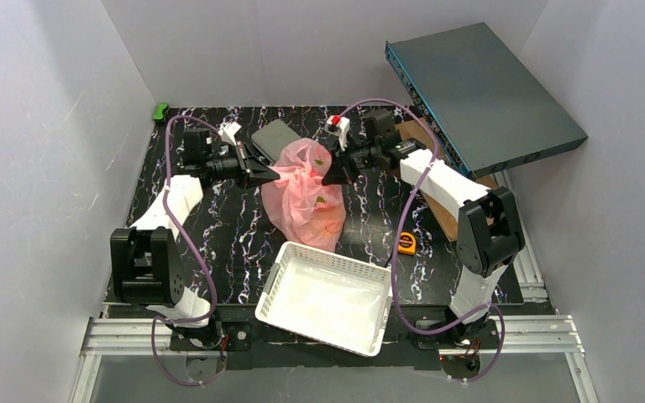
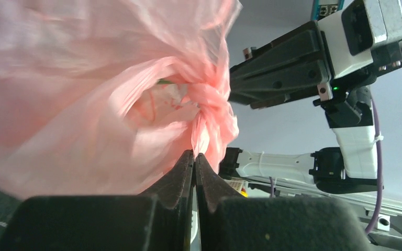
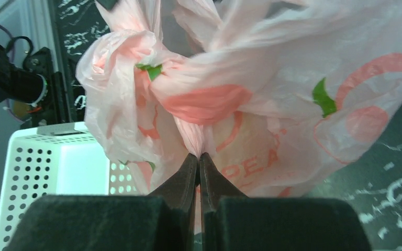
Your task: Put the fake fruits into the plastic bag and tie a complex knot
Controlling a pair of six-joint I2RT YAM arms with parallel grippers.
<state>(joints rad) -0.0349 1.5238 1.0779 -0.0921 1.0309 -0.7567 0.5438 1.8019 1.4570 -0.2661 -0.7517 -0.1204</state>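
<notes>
The pink plastic bag (image 1: pixel 306 195) lies at the middle of the table, bulging, its top gathered between my two grippers. My left gripper (image 1: pixel 275 173) is shut on a pink handle strip at the bag's left top; the strip runs from its fingertips (image 2: pixel 194 155) into a twisted lump (image 2: pixel 209 102). My right gripper (image 1: pixel 329 177) is shut on the other handle strip at the bag's right top, pinched at its tips (image 3: pixel 199 155). The bag (image 3: pixel 272 99) shows red and green print. No fruit shows outside the bag; any inside are hidden.
A white lattice basket (image 1: pixel 330 295) stands at the near middle. A small yellow-orange tape measure (image 1: pixel 406 244) lies right of the bag. A grey pad (image 1: pixel 273 138) lies behind the bag, a dark flat box (image 1: pixel 480 92) leans at the back right, and a green object (image 1: pixel 160 110) sits at the back left.
</notes>
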